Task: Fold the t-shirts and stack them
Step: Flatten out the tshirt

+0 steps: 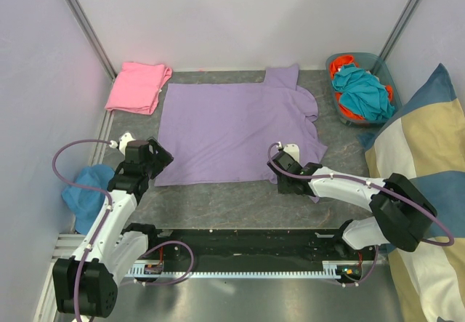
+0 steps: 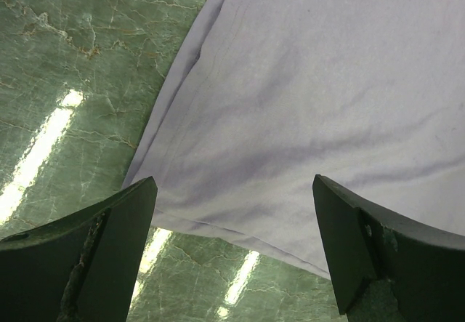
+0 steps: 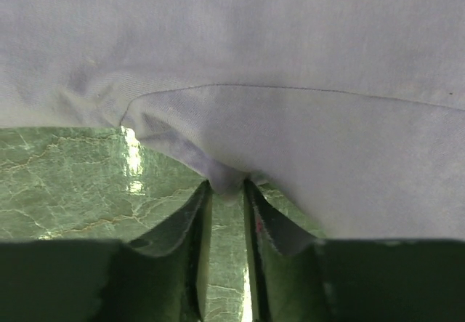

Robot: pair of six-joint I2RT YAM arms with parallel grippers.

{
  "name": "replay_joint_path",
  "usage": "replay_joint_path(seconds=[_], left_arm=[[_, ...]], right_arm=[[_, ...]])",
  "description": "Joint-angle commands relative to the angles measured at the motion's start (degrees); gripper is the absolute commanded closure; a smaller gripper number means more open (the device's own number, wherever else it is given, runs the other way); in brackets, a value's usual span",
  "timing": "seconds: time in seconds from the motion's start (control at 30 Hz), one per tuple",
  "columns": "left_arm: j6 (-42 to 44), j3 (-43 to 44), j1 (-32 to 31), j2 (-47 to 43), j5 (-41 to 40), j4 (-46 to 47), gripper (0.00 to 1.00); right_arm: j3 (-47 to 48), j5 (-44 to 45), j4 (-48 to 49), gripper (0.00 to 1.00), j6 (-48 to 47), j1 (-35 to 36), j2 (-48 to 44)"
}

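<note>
The lavender t-shirt (image 1: 232,122) lies spread flat across the middle of the table. The pink t-shirt (image 1: 138,86) lies folded at the back left. My left gripper (image 1: 158,156) is open over the lavender shirt's near left corner (image 2: 218,220), with the hem between its fingers and nothing held. My right gripper (image 1: 280,180) is shut on a pinch of the lavender shirt's near right hem (image 3: 227,180); the cloth bunches up at the fingertips.
A clear bin (image 1: 361,89) with teal and orange clothes stands at the back right. A blue cloth (image 1: 87,187) lies at the table's left edge. A big striped cushion (image 1: 421,184) leans on the right. Walls close in the left and back.
</note>
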Motion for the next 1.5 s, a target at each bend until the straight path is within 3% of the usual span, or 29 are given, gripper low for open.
replay_joint_path(seconds=[0.0,0.2,0.63,1.47], left_arm=[[1.8,0.1,-0.1,-0.2,0.1,1.6,0.04],[1.7,0.2,-0.1,-0.1,0.2,1.7,0.04],[1.8,0.2,-0.1,-0.2,0.4,1.7,0.04],[1.8,0.3,-0.1,-1.0,1.0,1.1,0.04]], right_arm=[[-2.0,-0.9,2.3,0.74,1.2,0.2,1.8],[-2.1,-0.1,1.6,1.0,1.4,0.2,1.8],[-1.3,-7.6,-1.7,1.0,2.1,1.6,-3.2],[2.0,-8.5,-13.9,1.0,13.6,19.2,-9.4]])
